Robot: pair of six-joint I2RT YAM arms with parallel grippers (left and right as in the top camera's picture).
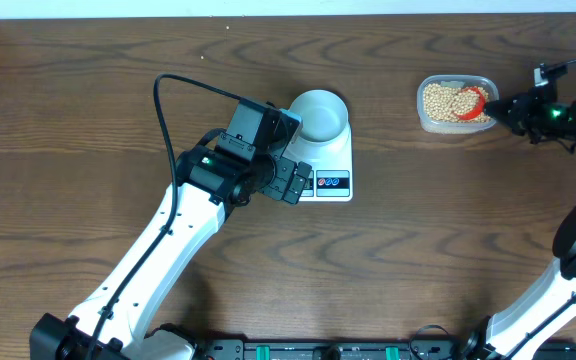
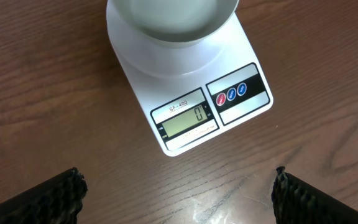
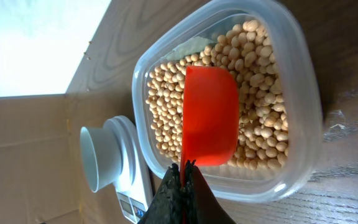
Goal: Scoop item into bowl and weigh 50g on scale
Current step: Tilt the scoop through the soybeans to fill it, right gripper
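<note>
**Scale** (image 1: 325, 165): flat white digital unit on the brown wood-grain desk (image 1: 88, 110), the reference for all entries below. Display and round buttons are on its near edge. In the left wrist view the display reads 0.

**Bowl** (image 1: 320, 115): small, round and pale blue-grey. It sits upright on the scale's platform, at the end away from the display. Its inside shows only pale surface.

**Tub** (image 1: 456, 103): clear plastic with rounded corners. It stands on the desk to the right of the scale, well apart from it.

**Beans** (image 1: 444, 100): many small round tan-yellow pieces, all lying inside the tub, so right of the scale and well apart from it.

**Scoop** (image 3: 210, 118): orange-red plastic, resting on the beans inside the tub. Its handle points away from the scale.

**Left end effector** (image 2: 179, 196): released, with the fingers spread wide and nothing between them. It is well above the scale's display edge, at the near left corner. It does not touch the scale.

**Right end effector** (image 3: 182, 193): clenched tight on the scoop's handle. It is at the tub's rim on the side away from the scale.
</note>
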